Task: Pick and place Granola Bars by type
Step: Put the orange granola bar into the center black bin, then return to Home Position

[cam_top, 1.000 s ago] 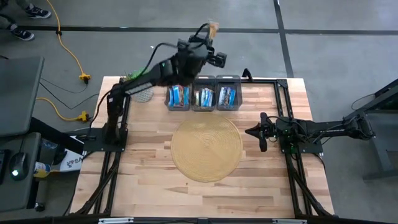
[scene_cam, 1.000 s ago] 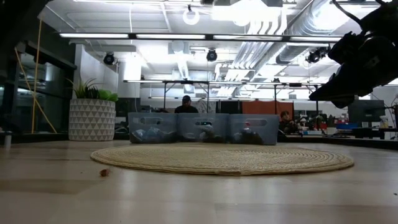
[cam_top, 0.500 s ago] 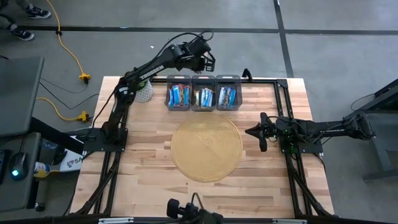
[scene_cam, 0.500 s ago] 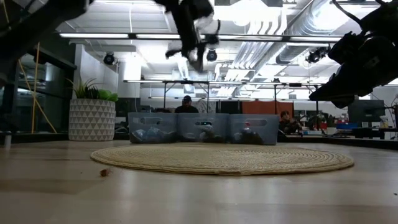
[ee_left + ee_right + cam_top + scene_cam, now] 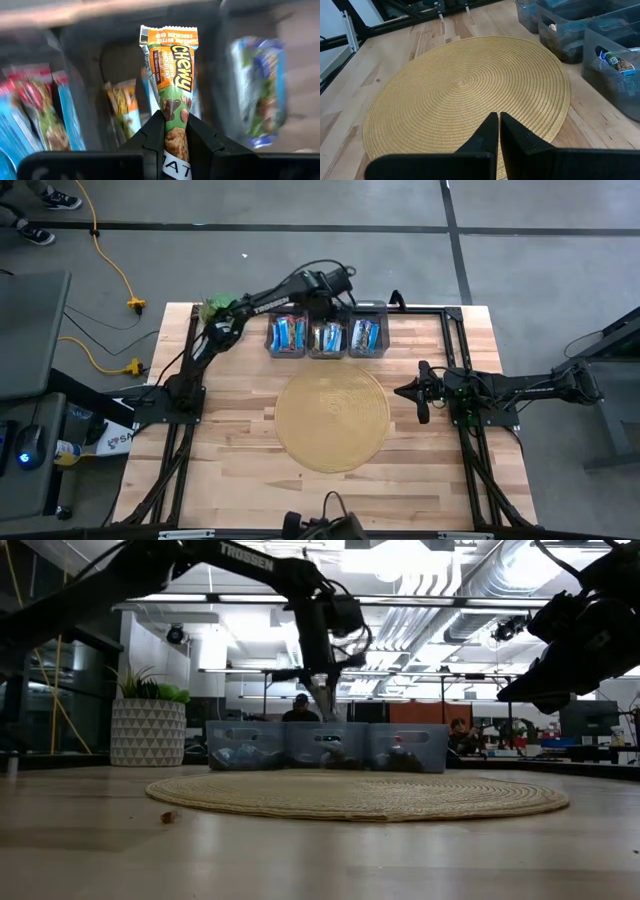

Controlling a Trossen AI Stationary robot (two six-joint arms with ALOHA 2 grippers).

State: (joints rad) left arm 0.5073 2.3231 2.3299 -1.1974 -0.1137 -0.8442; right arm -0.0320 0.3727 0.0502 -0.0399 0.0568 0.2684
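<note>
My left gripper (image 5: 327, 308) points steeply down over the middle one (image 5: 327, 332) of three dark grey bins at the table's far edge, shut on a green-and-orange granola bar (image 5: 175, 75). In the low view the gripper (image 5: 326, 698) hangs just above the bins' rims. The left bin (image 5: 287, 333) holds blue-and-red bars, the middle bin mostly blue-and-white ones (image 5: 122, 106), and the right bin (image 5: 367, 333) blue ones. My right gripper (image 5: 498, 118) waits shut at the right of the round woven mat (image 5: 332, 418), holding nothing. My left gripper pinches the bar's wrapper near one end (image 5: 176, 142) between its two fingers (image 5: 154, 136). The fingers come from above, slanting down, and lie along the bar. The bar sticks out past the fingertips toward the middle bin, its crimped free end (image 5: 169, 35) lifted clear.
A potted plant (image 5: 148, 730) stands at the far left corner beside the bins. Black frame rails (image 5: 452, 340) run along the table's sides. A small crumb (image 5: 167, 817) lies near the mat's left edge. People sit in the room behind (image 5: 300, 710).
My left gripper has come down from high above the table's far edge to just over the middle bin. It has tipped from nearly level to pointing steeply down and rolled, and it has kept the bar. The bar now points down into the bin.
</note>
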